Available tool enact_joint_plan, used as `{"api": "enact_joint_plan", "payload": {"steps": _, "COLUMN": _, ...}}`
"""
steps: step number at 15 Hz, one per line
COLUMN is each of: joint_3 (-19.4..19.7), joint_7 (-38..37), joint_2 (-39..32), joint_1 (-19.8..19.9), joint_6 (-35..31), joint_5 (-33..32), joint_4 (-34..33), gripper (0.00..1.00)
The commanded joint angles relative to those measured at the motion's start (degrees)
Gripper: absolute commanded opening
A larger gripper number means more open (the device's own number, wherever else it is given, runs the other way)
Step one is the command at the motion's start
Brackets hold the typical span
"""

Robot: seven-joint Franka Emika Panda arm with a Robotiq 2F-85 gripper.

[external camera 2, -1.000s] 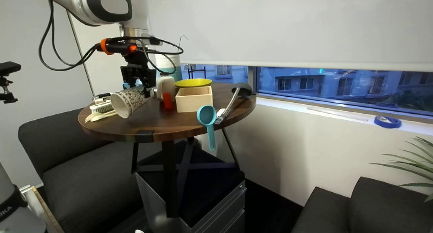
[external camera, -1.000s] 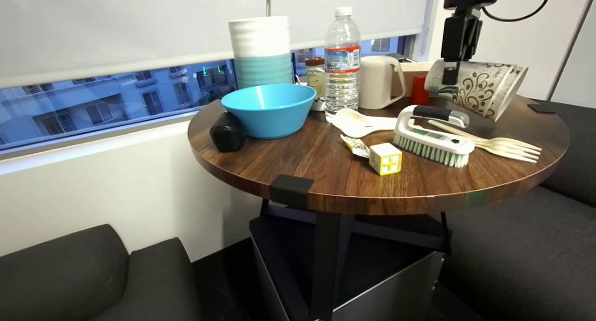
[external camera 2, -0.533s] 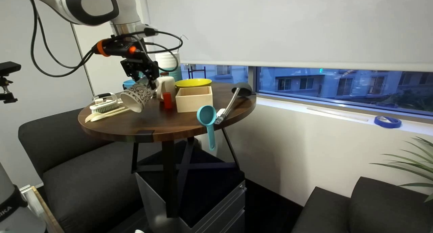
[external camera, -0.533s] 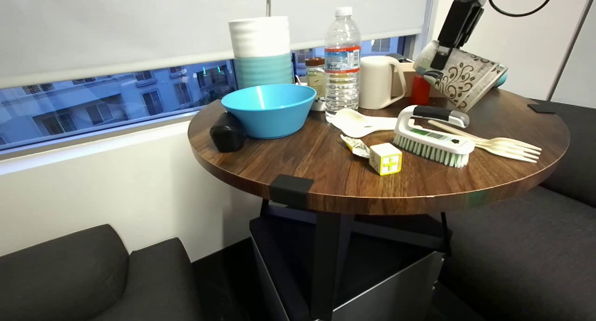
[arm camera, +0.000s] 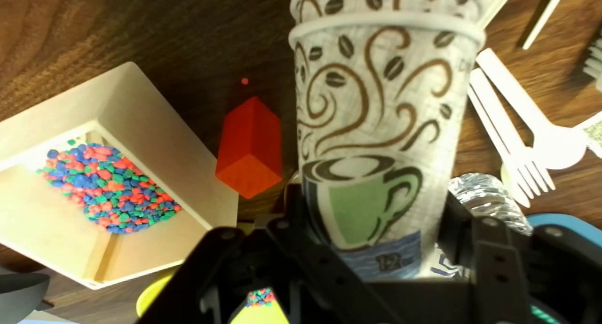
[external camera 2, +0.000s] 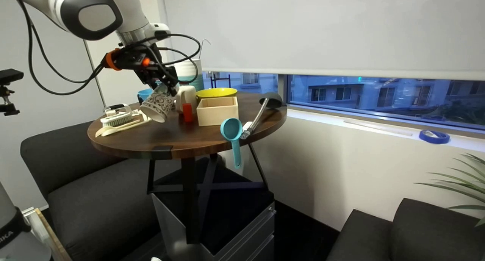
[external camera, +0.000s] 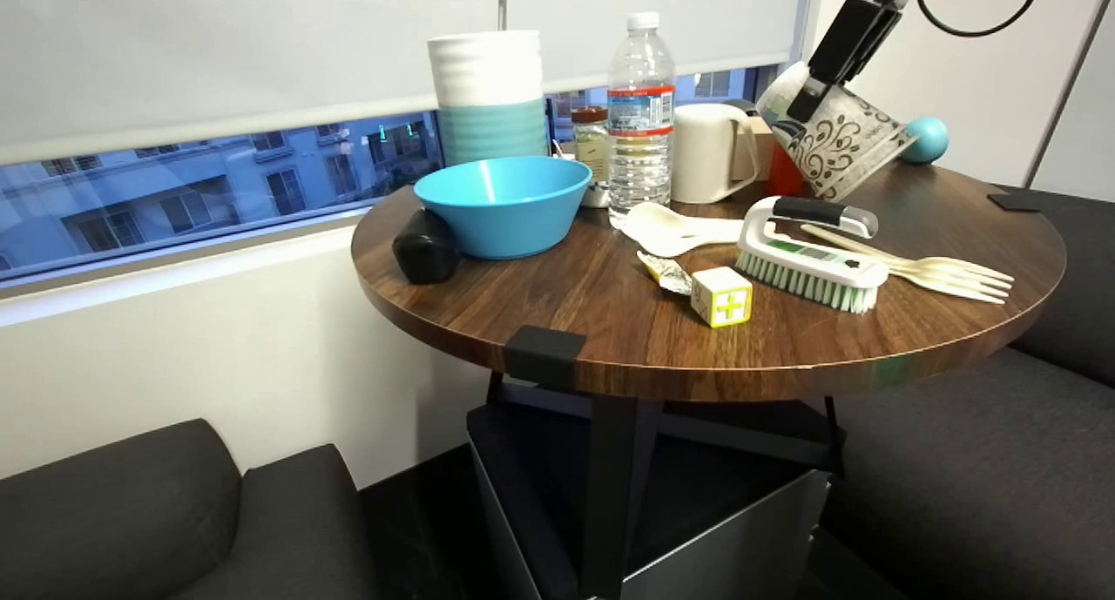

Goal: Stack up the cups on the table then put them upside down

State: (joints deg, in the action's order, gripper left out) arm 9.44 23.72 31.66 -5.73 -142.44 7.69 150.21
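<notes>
The gripper point(arm camera: 376, 204) is clamped on two nested paper coffee cups point(arm camera: 369, 93), holding them nearer their bases than their rims, so the mouths point away from it. In both exterior views the stack hangs tilted above the round wooden table point(external camera: 571, 300), mouths facing obliquely down, apparently not touching it. The coming move probably turns on that slanted long axis: it should swing to vertical before lowering, with the red block point(arm camera: 249, 145) perhaps near enough to be knocked.
</notes>
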Motion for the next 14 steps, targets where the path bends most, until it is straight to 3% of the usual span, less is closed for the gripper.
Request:
{"api": "enact_joint_plan", "payload": {"steps": 1, "joint_3": 1.7, "joint_7": 2.0, "joint_2": 2.8, "joint_1": -2.4, "joint_6": -4.1, "joint_5": 2.2, "joint_4": 3.3, "gripper": 0.41}}
{"api": "enact_joint_plan", "payload": {"steps": 14, "joint_3": 3.6, "joint_7": 0.1, "joint_2": 2.7, "joint_1": -4.8, "joint_6": -14.1, "joint_5": 1.8, "joint_4": 6.6, "gripper": 0.41}}
